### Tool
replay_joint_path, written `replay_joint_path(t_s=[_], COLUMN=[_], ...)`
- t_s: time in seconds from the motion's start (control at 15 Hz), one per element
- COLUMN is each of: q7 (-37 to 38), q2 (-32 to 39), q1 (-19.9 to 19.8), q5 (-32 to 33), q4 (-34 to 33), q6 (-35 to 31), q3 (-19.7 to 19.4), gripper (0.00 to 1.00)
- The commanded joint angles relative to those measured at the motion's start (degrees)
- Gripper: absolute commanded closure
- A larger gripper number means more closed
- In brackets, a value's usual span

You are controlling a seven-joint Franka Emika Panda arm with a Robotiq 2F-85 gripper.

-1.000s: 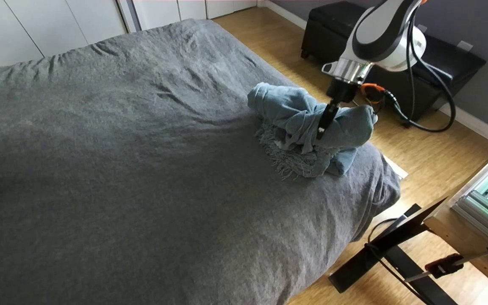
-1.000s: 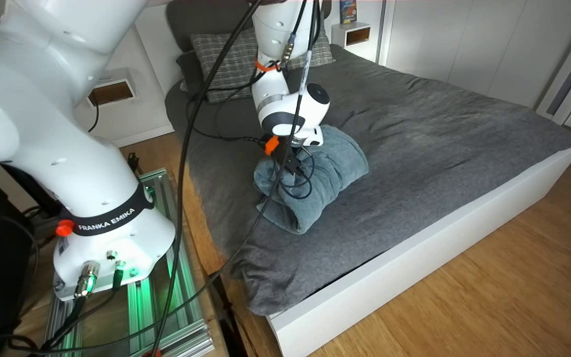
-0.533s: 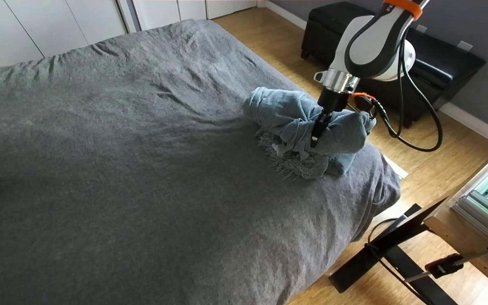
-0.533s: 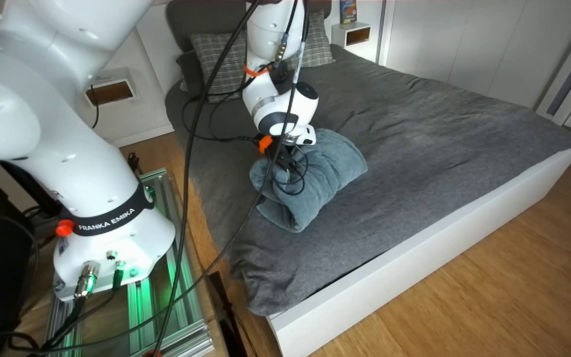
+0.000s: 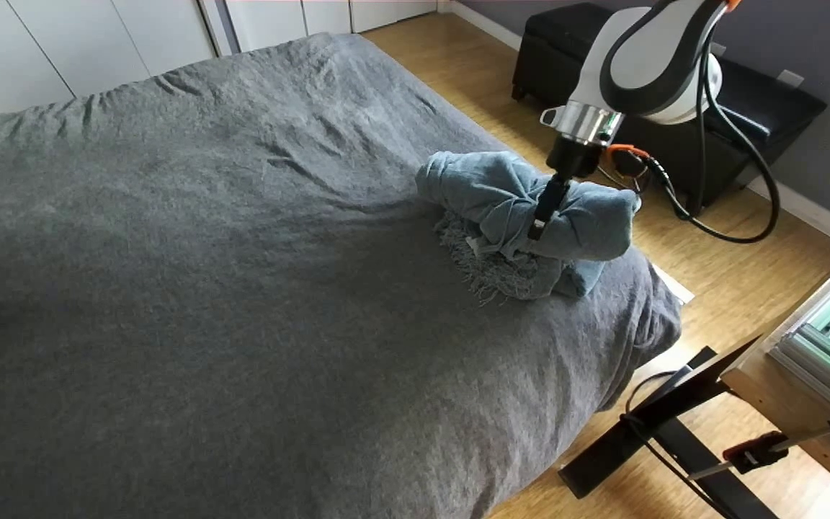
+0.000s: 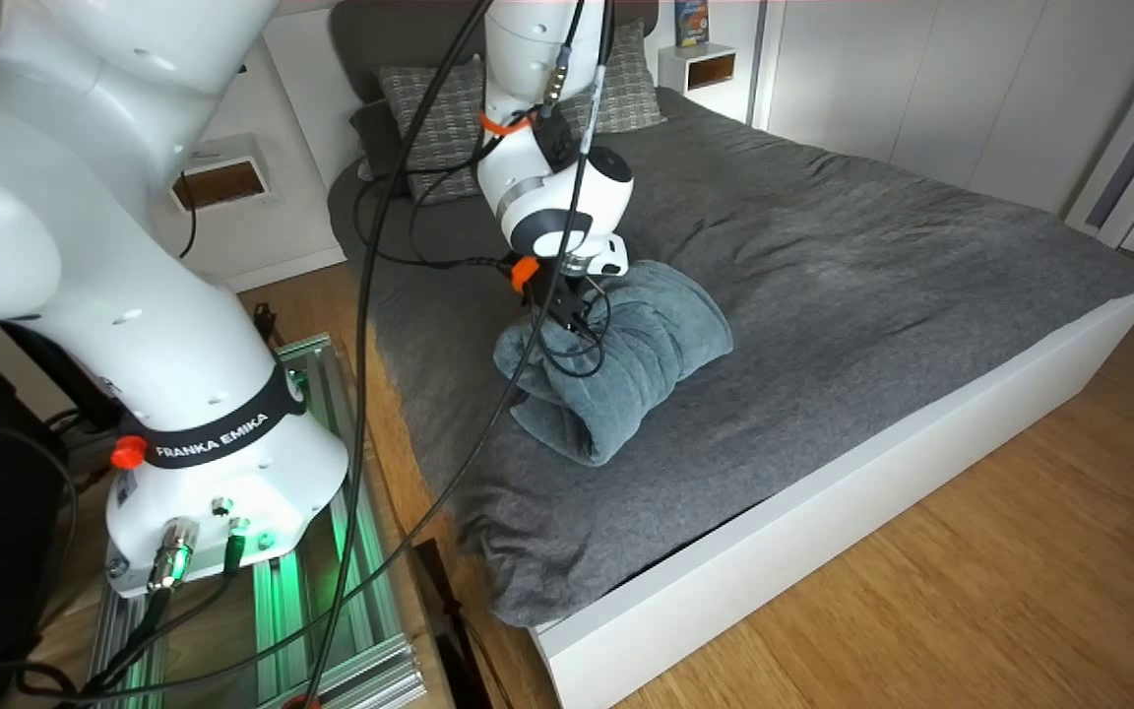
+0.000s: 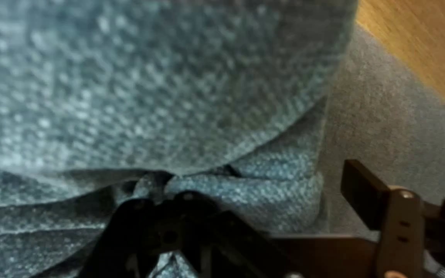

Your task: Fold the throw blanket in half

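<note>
The blue-grey throw blanket (image 5: 483, 184) lies as a thick, folded bundle near the corner of the bed, its fringe (image 5: 509, 274) spilling out underneath in an exterior view. In another exterior view the bundle (image 6: 665, 325) shows as a rounded roll with creases around the arm's tip. My gripper (image 5: 539, 227) points down along the front of the bundle. In the wrist view the gripper (image 7: 272, 189) stands open: one side is sunk among blanket folds, the opposite finger pad (image 7: 365, 197) is free of cloth. Blanket (image 7: 149, 85) fills most of that view. The buried fingertip is hidden.
The grey-covered bed (image 5: 242, 288) stretches away from the bundle, with its white frame (image 6: 823, 512) along an edge. A dark bench stands behind the arm. Loose cables (image 6: 370, 295) hang beside it. Patterned pillows (image 6: 444, 118) lie by the headboard.
The arm went down with the blanket bundle, which sank and settled slightly, then rose a little again. The bundle stayed on the bed corner while the gripper opened.
</note>
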State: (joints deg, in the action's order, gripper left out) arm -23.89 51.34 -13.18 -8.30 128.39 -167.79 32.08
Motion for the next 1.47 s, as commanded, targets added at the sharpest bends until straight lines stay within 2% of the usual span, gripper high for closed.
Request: replay_joint_path(t_s=[0.0, 0.13, 0.53, 0.8, 1.07, 1.2, 1.4], q7=[-1.4, -2.7, -8.6, -7.9, -5.2, -3.7, -1.3], q2=[-5.6, -7.4, -9.0, -10.7, -15.5, -18.6, -24.3], q1=[-8.9, -14.5, -35.7, -46.9, -52.8, -53.9, -53.5], q5=[1.4, 1.1, 0.2, 0.1, 0.1, -0.3, -1.0], q4=[8.2, 11.1, 15.3, 17.2, 17.3, 17.2, 17.4], q6=[-0.6, -0.2, 6.4, 9.7, 14.9, 16.7, 16.9], q3=[5.8, 9.2, 23.8, 30.9, 33.4, 33.9, 34.1], gripper=[0.0, 0.0, 0.0, 0.0, 0.0, 0.0, 0.0])
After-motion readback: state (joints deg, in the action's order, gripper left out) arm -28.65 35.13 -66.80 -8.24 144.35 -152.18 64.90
